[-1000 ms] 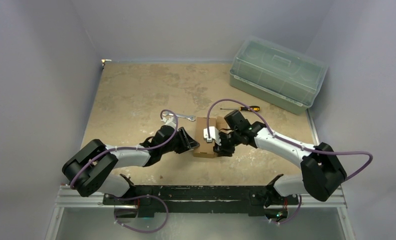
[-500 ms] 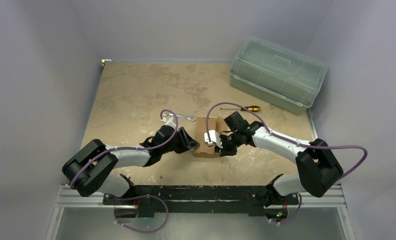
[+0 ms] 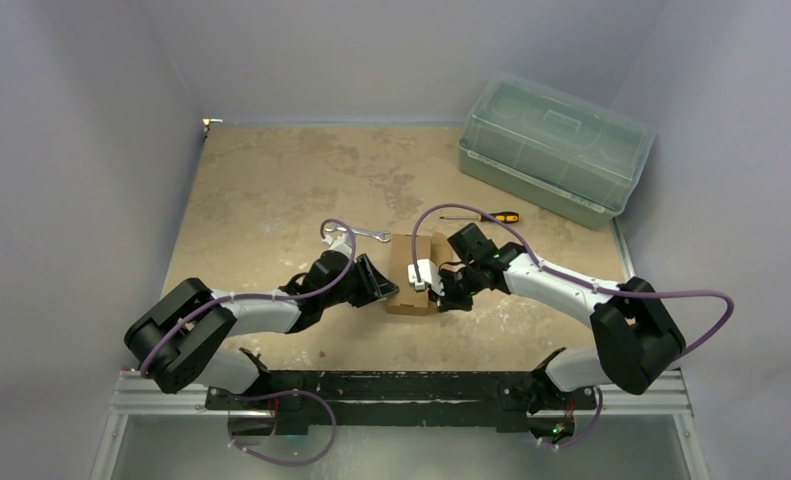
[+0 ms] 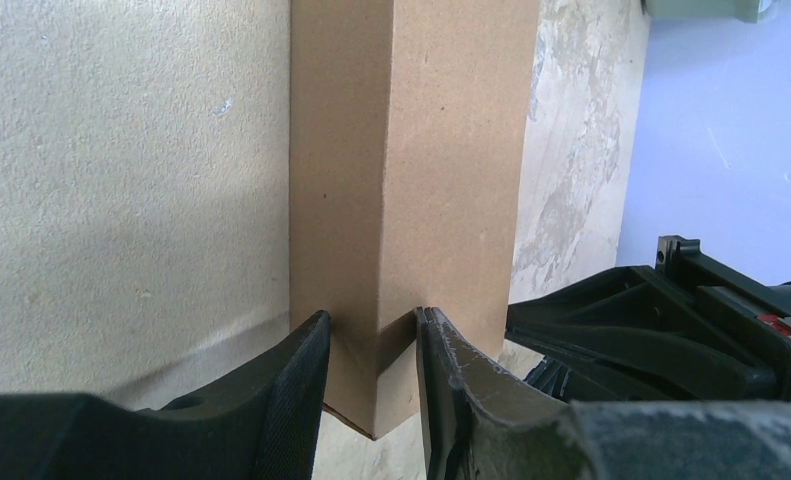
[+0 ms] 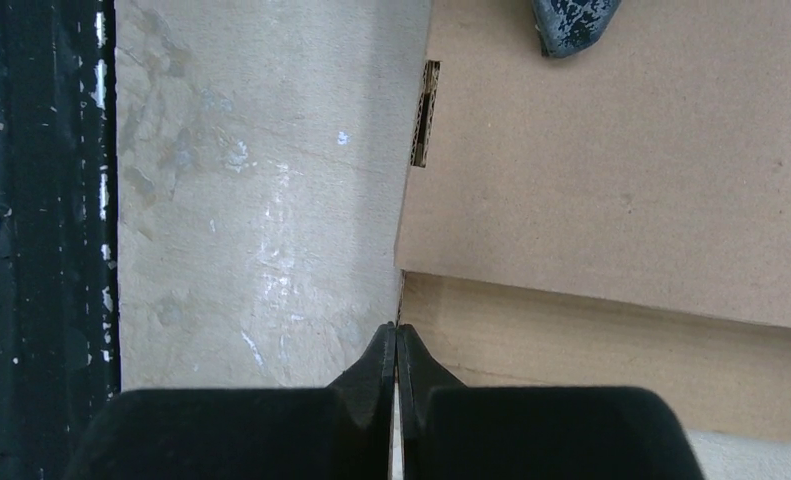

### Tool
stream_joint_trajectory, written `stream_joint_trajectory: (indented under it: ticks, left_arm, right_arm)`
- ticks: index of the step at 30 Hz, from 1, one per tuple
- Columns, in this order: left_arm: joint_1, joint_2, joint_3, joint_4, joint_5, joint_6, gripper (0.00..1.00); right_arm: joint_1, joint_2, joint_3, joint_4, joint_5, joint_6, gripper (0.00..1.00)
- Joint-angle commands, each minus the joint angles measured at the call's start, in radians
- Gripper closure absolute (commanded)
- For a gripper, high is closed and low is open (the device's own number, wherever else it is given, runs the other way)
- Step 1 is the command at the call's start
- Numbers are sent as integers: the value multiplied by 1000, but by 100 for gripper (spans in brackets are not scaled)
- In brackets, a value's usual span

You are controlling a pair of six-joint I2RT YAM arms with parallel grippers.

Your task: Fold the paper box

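Pale grey walls (image 3: 81, 120) close in a mottled tan table (image 3: 271, 180). A green bin (image 3: 556, 145) sits at the far right. The left arm (image 3: 261, 315) and right arm (image 3: 561, 285) reach low and inward from the near edge, meeting at the box (image 3: 408, 300) mid-table. The left gripper (image 4: 371, 330) pinches a raised fold at the box's left side. The right gripper (image 5: 395, 338), pressed together and empty, points at the box's edge. A screwdriver (image 3: 486, 216) and a wrench (image 3: 371, 235) lie just beyond.

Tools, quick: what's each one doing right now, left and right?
Left tool: closed on the box, pinching its folded edge.
Right tool: closed, holding nothing, tips by the box's edge.
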State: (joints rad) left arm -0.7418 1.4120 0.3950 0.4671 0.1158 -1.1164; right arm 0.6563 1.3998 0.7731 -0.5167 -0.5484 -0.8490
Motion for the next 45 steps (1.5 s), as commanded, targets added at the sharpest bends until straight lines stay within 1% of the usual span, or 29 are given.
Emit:
stream_joint_trajectory:
  ticks: [1,4,17,20,21,24,25,28,30,32,33,34,35,37,38,39,40,42,43,45]
  left_arm:
    - [1,19,-1,-8,1,3,65]
    - [0,24,-1,-7,1,1,65]
    - [1,36,-2,6,2,-3,65]
    - [0,33,-4,6,0,-1,65]
    - [-1,31,-5,3,-2,0,65]
    - [2,23,-7,-17,-8,15,64]
    - [3,19,-7,-24,-8,21,64]
    - [16,-2,-4,-52,-5,46,61]
    - [33,-26,2,-76,4,70,58]
    - [51,-59,14,-106,20,102,51]
    - [59,-77,26,-124,26,127,48]
    - [65,-95,41,-149,31,158,44]
    - [71,-119,60,-177,32,192,40]
    - [80,-149,105,-247,19,267,34]
    - [84,-157,132,-276,13,313,33]
    - [87,-165,157,-307,7,360,31]
    - [89,-168,182,-337,-10,402,28]
    - [91,-160,225,-365,-38,487,19]
    - [94,-146,246,-366,-45,526,17]
    - [96,-91,288,-359,-36,601,15]
  right_arm:
    - [14,-24,33,8,-80,36,100]
    - [21,-25,36,0,-112,33,100]
    - [53,-21,26,101,-84,117,100]
    - [53,-21,43,60,-106,86,100]
    - [50,-22,55,36,-124,71,96]
    - [22,-46,85,-45,-148,4,74]
    - [11,-60,93,-76,-160,-20,69]
    - [-48,-98,139,-200,-220,-132,58]
    - [-130,-120,170,-252,-266,-160,56]
    - [-222,-142,179,-206,-288,-107,57]
    - [-267,-153,171,-135,-276,-34,59]
    - [-304,-165,155,-59,-248,58,64]
    - [-329,-176,129,39,-209,176,74]
    - [-347,-192,68,212,-109,310,87]
    - [-349,-197,46,268,-66,346,89]
    - [-348,-197,33,306,-41,365,88]
    - [-348,-194,27,338,-22,383,82]
    - [-355,-167,35,378,23,416,66]
    - [-366,-139,49,385,30,429,62]
    - [-395,-60,95,353,-17,433,58]
